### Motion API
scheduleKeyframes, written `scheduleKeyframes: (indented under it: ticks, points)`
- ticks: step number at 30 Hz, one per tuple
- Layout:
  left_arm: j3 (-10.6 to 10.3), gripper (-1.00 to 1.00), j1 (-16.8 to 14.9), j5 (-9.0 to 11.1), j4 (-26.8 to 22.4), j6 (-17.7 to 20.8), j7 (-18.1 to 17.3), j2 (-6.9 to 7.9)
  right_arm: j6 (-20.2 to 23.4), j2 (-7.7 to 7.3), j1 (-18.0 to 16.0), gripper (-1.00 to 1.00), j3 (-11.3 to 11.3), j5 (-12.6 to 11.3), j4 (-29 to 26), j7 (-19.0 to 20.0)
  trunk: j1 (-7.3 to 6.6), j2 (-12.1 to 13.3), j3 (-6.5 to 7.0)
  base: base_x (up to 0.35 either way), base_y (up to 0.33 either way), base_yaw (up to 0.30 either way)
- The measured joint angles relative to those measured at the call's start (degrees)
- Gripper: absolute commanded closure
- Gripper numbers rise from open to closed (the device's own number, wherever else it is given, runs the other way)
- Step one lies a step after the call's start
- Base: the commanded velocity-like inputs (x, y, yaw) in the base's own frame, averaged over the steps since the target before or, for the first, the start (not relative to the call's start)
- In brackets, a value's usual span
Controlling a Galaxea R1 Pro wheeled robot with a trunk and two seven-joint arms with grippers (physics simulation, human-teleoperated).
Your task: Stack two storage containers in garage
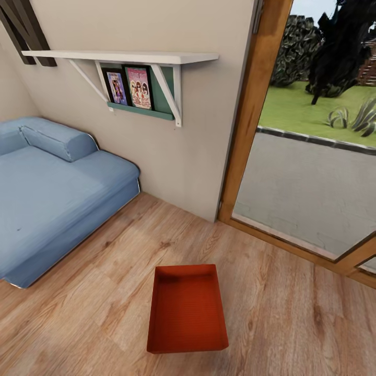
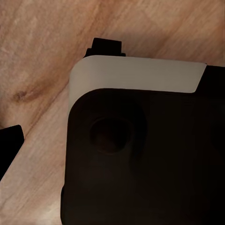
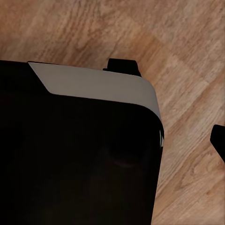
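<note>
Wood planks of the pale living-room floor (image 1: 94, 303) are running under everything, with a blue fabric sofa (image 1: 52, 203) sitting against the beige wall and a wood-framed glass door (image 1: 250, 120) standing opposite. An orange-red rectangular lidless plastic bin (image 1: 187, 308) is lying on the floor near the door, empty. Both wrist cameras are facing the robot's dark body (image 2: 150, 159), so I cannot tell how either gripper's fingers stand. Judging by this, the robot should be centring on the bin and gripping opposite walls evenly.
</note>
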Motion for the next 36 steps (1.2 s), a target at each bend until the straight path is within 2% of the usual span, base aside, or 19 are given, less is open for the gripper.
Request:
scheduleKeyframes:
  ticks: [18,23,26,29,31,33,35,36]
  points:
    - [-0.30,-1.00,0.01,-0.41,0.03,-0.70,0.00,-0.42,-0.02,0.00,0.00,-1.00,0.04,0.04,0.00,-0.02,0.00,0.00,0.00,0.000,0.000,0.000]
    - [0.03,-1.00,0.01,0.06,-0.60,-0.84,0.14,-0.26,-0.33,0.00,0.00,-1.00,0.05,0.03,0.06,-0.87,0.00,0.00,0.00,0.000,0.000,0.000]
    - [0.08,-1.00,0.00,0.13,-1.90,-0.75,1.35,-0.06,-0.49,0.05,0.00,-1.00,0.09,0.08,-0.09,-2.34,0.00,0.00,0.00,0.000,0.000,0.000]
    - [0.06,-1.00,-0.02,-0.24,-4.85,-0.17,4.67,-0.13,-0.55,-0.19,0.00,-1.00,0.14,0.16,-0.46,-3.10,0.00,0.00,0.00,0.000,0.000,0.000]
    - [0.03,-1.00,-0.07,-0.40,-8.44,0.16,7.22,-0.33,-0.13,-0.90,0.00,-1.00,0.24,0.26,-2.58,-3.20,0.00,0.00,0.01,0.000,0.000,0.000]
    - [0.03,-1.00,-0.10,-0.29,-13.42,2.77,7.93,-0.41,0.41,-1.29,-0.06,-1.00,0.26,0.37,-5.95,-3.43,0.00,0.00,0.00,0.000,0.000,0.000]
    - [0.02,-1.00,-0.10,-0.29,-17.51,7.68,7.99,-0.44,1.55,-1.40,-0.14,-1.00,0.26,0.36,-7.46,-3.55,0.00,0.00,0.00,0.000,0.000,0.000]
    - [0.02,-1.00,-0.10,-0.30,-18.54,8.92,7.99,-0.44,1.91,-1.41,-0.12,-1.00,0.26,0.35,-7.69,-3.58,0.00,0.00,0.00,0.000,0.000,0.000]
